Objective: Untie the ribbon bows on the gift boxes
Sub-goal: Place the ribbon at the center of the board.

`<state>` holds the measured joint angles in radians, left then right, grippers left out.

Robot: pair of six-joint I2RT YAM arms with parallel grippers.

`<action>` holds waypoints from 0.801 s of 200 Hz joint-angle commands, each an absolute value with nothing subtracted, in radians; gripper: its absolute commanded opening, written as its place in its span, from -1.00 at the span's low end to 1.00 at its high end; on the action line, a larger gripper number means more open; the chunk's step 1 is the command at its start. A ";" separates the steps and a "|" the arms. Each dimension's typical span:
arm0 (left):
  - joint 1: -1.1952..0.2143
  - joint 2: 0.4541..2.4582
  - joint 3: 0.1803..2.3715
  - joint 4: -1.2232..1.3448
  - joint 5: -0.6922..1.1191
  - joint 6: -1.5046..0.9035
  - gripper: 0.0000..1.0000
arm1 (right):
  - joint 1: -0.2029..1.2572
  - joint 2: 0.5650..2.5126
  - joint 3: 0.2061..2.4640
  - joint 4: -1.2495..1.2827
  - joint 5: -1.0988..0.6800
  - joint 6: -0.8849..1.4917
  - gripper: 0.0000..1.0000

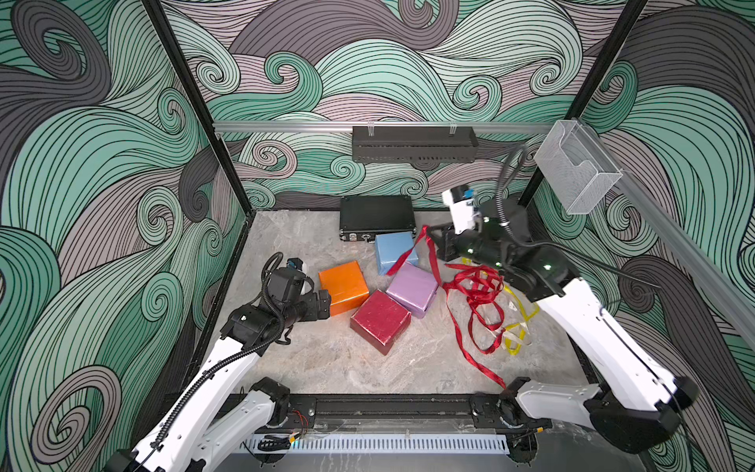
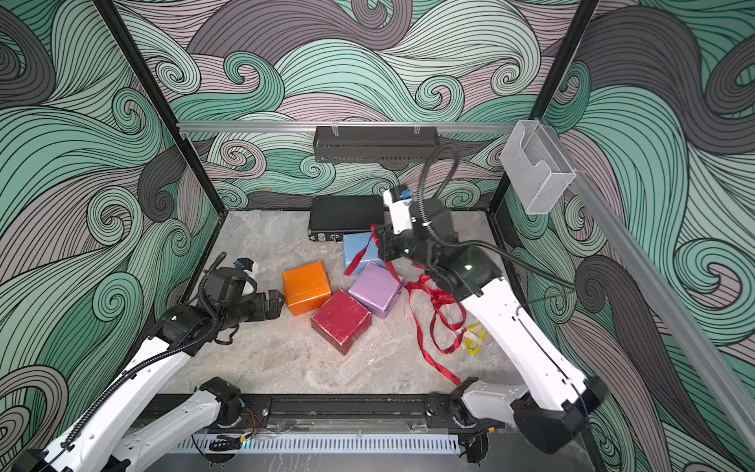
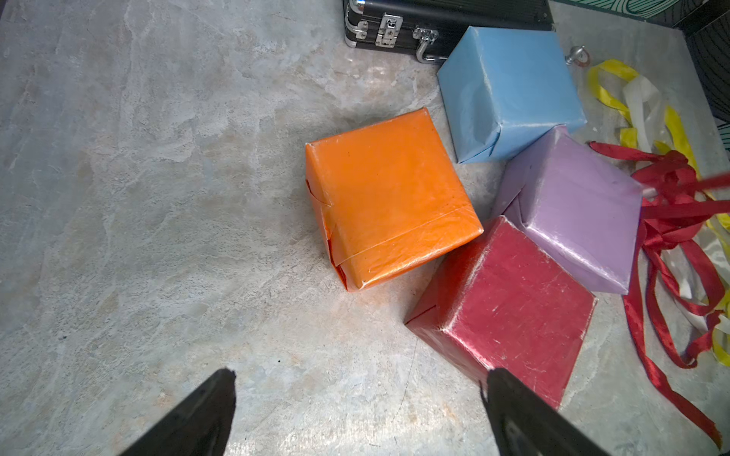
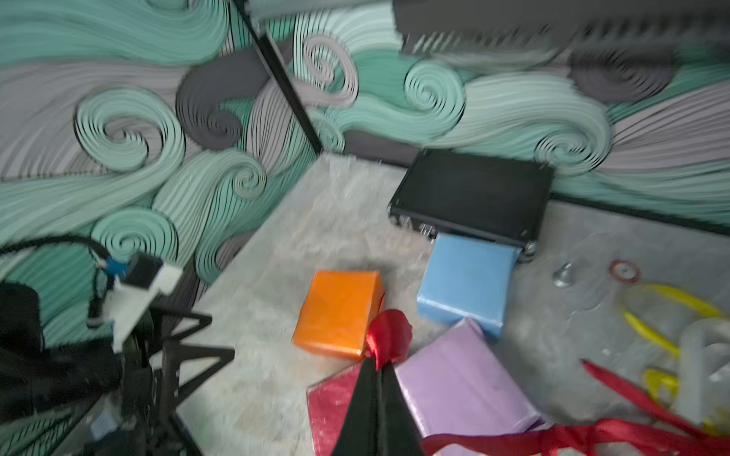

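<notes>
Okay, right fingers (image 4: pixel 378 371) are pinched fully together on a red ribbon (image 4: pixel 389 331), held up off the table (image 1: pixel 327 359) near the back edge, above the blue box (image 1: pixel 394 251). From there the ribbon drapes down across the blue box and the lilac box (image 1: pixel 412 288) into a loose red tangle (image 1: pixel 474 294) lying toward the table's right edge. I cannot tell if the tangle is one ribbon or two. The yellow ribbon (image 1: pixel 517 327) and white ribbon (image 3: pixel 642 102) lie loose in the same heap, partly under the right arm.

Left fingers (image 3: pixel 209 406) are spread wide with nothing between them, hovering just beside the orange box (image 1: pixel 343 286) on the side facing the left edge.

The four boxes are clustered mid-table, packed corner to corner: orange by the red box (image 1: pixel 380 321), red against lilac, lilac against blue. The blue box sits right up against the black case (image 1: pixel 376 216), which lies at the back edge. In the left wrist view the box tops show plain wrapping. The right wrist view is blurred.
</notes>
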<state>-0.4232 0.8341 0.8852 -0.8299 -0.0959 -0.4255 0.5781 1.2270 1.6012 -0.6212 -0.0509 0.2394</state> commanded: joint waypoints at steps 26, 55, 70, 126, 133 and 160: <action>-0.437 0.822 0.896 -0.834 -0.106 -0.411 0.97 | 0.411 1.166 1.757 -0.557 0.193 0.210 -1.00; -0.440 0.820 0.896 -0.836 -0.104 -0.411 0.97 | 0.297 1.194 1.764 -0.551 0.339 0.210 -1.00; -0.443 0.816 0.896 -0.835 -0.104 -0.412 0.97 | 0.231 1.198 1.711 -0.551 0.377 0.245 -1.00; -0.455 0.813 0.897 -0.835 -0.109 -0.412 0.97 | -0.067 1.152 1.345 -0.513 0.206 0.562 -1.00; -0.456 0.813 0.896 -0.834 -0.110 -0.412 0.98 | -0.069 1.141 1.286 -0.482 0.196 0.568 -1.00; -0.456 0.809 0.898 -0.834 -0.113 -0.412 0.97 | -0.069 1.138 1.069 -0.323 0.070 0.617 -1.00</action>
<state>-0.4488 0.8246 0.8852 -0.8299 -0.0963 -0.4255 -0.0719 1.1576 1.1957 -0.4789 0.2035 0.5228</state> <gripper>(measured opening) 0.986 0.047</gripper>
